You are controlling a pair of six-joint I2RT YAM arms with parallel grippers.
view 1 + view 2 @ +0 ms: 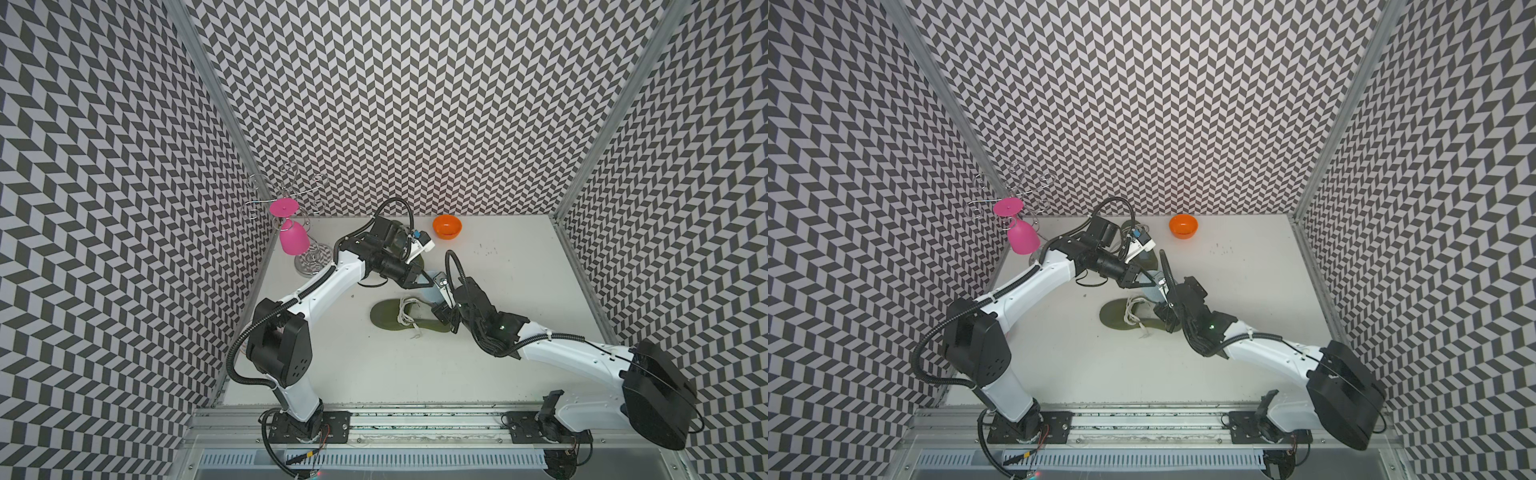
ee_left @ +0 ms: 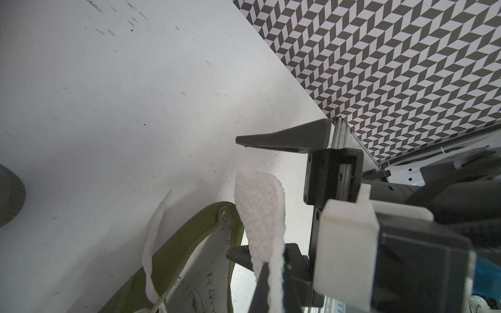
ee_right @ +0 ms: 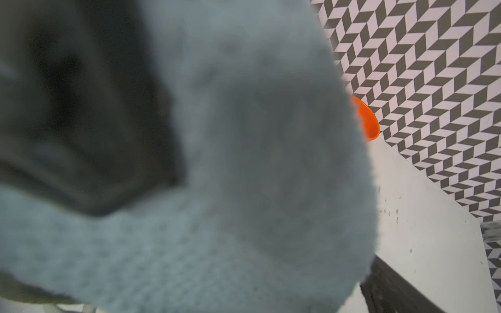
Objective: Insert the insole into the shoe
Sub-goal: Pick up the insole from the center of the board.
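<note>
An olive shoe (image 1: 390, 320) (image 1: 1117, 318) with white laces lies on its sole mid-table, its opening (image 2: 176, 257) facing up. A pale grey, textured insole (image 1: 432, 293) (image 2: 260, 211) hangs just above the shoe's heel end. My left gripper (image 1: 432, 284) (image 2: 268, 268) is shut on its edge. My right gripper (image 1: 441, 303) (image 2: 233, 195) is at the heel with its fingers (image 2: 284, 135) spread wide, open. The insole's free end lies in the gap between them, unpinched. The insole (image 3: 244, 162) fills most of the right wrist view as a blur.
An orange bowl (image 1: 447, 226) (image 3: 367, 122) sits at the back of the table. A pink glass (image 1: 293, 241) hangs from a wire rack (image 1: 286, 195) in the back left corner. A dark olive object (image 1: 417, 264) lies partly hidden behind the left wrist. Patterned walls enclose three sides.
</note>
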